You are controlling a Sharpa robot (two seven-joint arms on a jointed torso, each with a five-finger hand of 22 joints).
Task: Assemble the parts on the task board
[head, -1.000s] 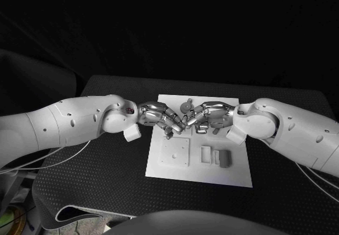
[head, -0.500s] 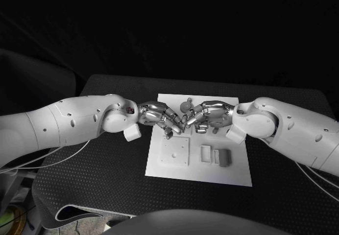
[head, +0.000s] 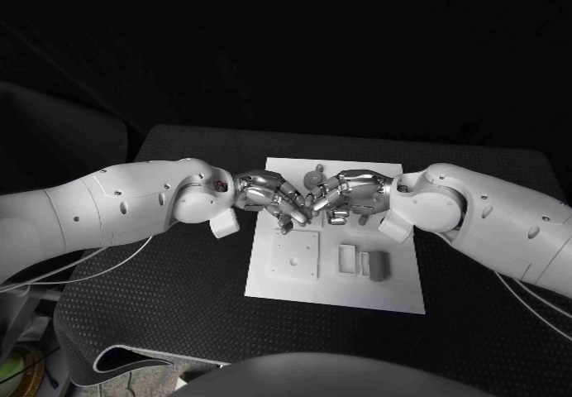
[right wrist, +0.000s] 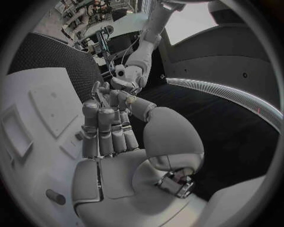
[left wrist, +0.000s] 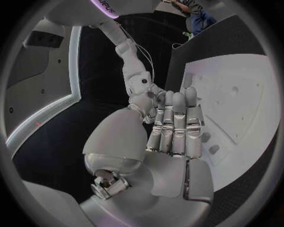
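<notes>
Advice: keep the fingertips steady, align any part squarely over its seat | Pose: silver left hand (head: 269, 194) and silver right hand (head: 347, 195) meet fingertip to fingertip above the flat white task board (head: 337, 288), mid-table; I cannot tell what either grips | Small grey block part (head: 379, 266) lies near-right on the board.

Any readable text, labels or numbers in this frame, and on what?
Pale lettering on the robot's body at the edge of the left wrist view: cut off and too blurred to read.
Task board, grey parts, both arms: no readable markings.
</notes>
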